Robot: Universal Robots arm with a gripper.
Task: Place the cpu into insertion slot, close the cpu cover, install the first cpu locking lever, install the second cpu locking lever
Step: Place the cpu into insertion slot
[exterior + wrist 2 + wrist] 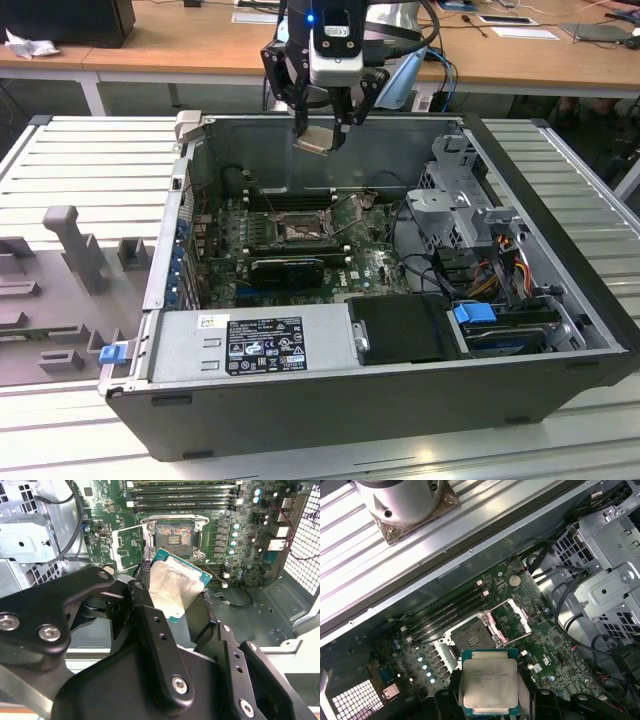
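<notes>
Above the open computer case, our gripper is closed on the chip, pinching two opposite edges, high over the board. Below lies the bare socket, its cover swung open beside it. We judge we should square the chip to the socket, keep it level and lower gently.

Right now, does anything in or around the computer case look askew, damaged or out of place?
Nothing looks damaged. The cpu looks tilted in the gripper above the case, not level with the board. The insertion slot is bare, with the cpu cover swung open beside it.
</notes>
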